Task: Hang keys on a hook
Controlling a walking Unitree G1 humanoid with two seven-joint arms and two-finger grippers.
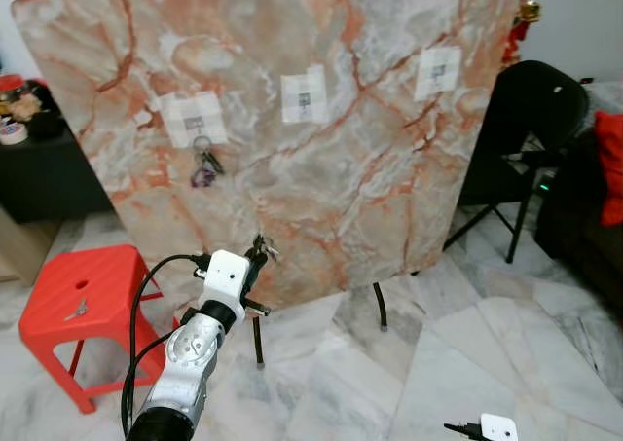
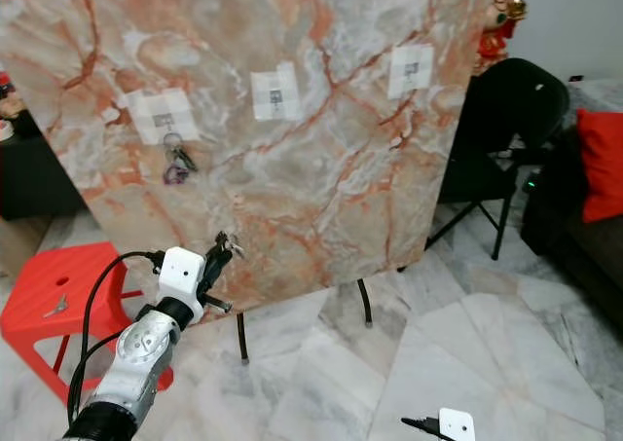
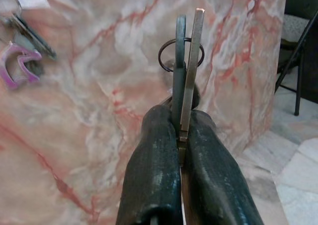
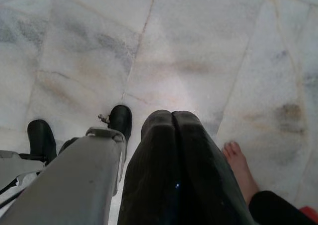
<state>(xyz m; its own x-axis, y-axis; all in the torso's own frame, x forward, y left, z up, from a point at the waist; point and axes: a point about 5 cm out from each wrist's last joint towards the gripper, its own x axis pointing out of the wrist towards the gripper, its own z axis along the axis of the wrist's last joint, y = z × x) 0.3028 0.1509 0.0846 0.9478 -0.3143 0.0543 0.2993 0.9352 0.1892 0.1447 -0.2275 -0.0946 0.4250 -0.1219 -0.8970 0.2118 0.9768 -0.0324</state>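
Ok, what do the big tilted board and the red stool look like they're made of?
The board looks like polished marble or a printed marble-look panel: orange veins on grey-white, faint sheen. Which one, the look leaves open. The red stool looks like moulded plastic: uniform glossy colour, rounded edges.

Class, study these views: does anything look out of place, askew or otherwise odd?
Yes. The large marble-patterned board leans tilted, not square. A loose silver key lies on the red plastic stool, away from the hooks. A person's bare foot stands close beside the right gripper.
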